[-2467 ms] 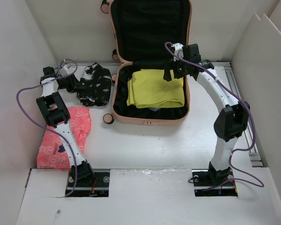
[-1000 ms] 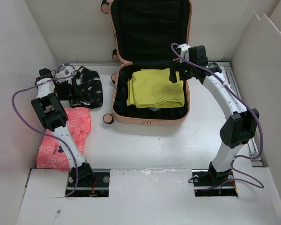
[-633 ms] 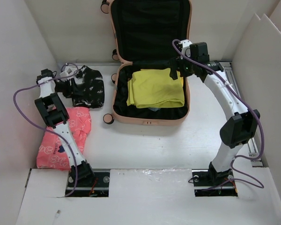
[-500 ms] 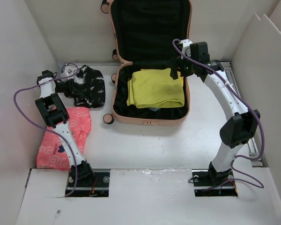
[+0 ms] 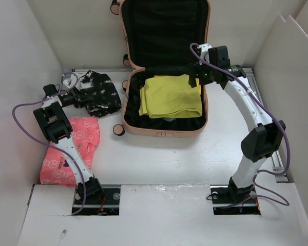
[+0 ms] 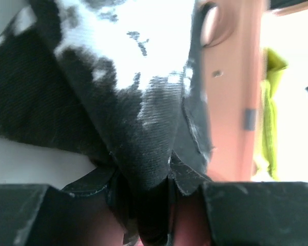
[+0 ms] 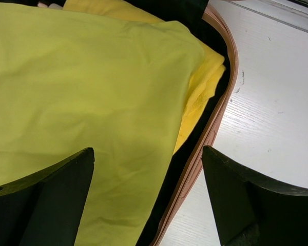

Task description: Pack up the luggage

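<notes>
The luggage is laid open at twelve o'clock. The spotty cloth at ten o'clock, pinched by the left gripper, should be lifted high over its rim. The right gripper is spread wide.

The luggage lies open at the back middle of my counter, a shirt inside it. Left of it lies a cloth, my left gripper at its left edge, a bundle before that. My right gripper hangs over the shirt's right rear corner.
</notes>
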Controlling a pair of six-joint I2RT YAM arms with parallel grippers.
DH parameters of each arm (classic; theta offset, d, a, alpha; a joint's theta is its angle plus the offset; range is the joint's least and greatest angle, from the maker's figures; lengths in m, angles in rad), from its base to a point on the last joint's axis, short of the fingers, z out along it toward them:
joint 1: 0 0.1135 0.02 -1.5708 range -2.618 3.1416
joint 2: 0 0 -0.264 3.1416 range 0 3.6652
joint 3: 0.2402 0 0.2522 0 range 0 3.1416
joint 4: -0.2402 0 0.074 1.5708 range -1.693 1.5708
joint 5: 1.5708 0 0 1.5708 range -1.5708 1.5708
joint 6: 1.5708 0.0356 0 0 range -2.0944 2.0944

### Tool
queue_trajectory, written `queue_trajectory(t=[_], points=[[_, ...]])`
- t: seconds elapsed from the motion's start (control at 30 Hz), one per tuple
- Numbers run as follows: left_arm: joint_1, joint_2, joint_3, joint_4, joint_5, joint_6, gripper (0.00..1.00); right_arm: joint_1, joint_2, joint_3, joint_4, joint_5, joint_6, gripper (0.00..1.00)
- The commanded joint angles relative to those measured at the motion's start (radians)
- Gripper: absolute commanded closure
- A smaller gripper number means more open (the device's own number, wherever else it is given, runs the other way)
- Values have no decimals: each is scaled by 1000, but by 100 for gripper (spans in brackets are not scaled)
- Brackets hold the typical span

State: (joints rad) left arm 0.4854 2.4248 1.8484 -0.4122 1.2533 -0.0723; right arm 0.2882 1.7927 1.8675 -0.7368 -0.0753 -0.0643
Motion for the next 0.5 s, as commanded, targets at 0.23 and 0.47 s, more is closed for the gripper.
queue_trajectory(t=[0.23,0.47], points=[[-5,-259,-358,1931,147,-1528,100,-6,-102,19,-10,43,-9,10],[-14,-196,-274,2173,204,-1853,100,-6,-102,28,-10,43,-9,10]])
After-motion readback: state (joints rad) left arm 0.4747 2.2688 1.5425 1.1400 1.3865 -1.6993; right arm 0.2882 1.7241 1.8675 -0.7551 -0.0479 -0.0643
